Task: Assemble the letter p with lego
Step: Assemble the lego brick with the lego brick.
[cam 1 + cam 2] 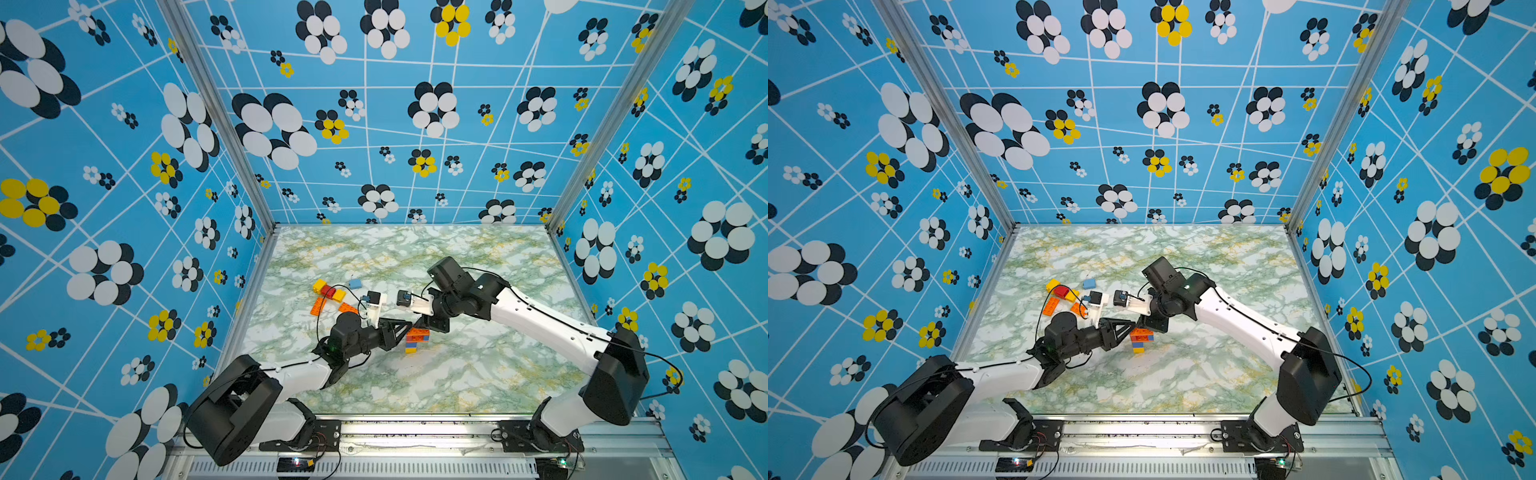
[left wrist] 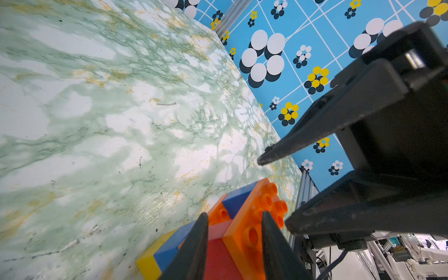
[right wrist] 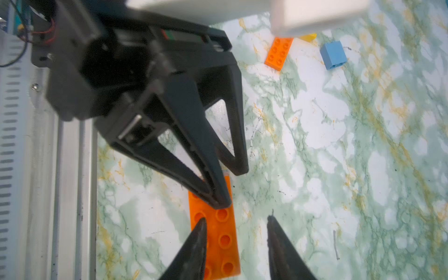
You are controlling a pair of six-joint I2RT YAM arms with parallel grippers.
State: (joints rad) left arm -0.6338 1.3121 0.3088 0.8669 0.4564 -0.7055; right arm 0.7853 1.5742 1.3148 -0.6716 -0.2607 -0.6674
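Lying loose left of centre on the marbled table (image 1: 457,374) are glossy studded lego bricks (image 1: 328,293): yellow, red, orange, plus 1 pale blue brick (image 1: 355,284). The left claw (image 2: 234,214) hovers over the central stack (image 1: 415,340), yellow, blue and red layers under a long orange plate (image 3: 225,240), studs up, lengthwise along the front rail (image 1: 415,428). The right claw (image 2: 274,191) hangs spread just over the plate.

Top of lego stack (image 1: 417,340) beneath fingers (image 1: 398,327), part beyond left wrist view's edge.
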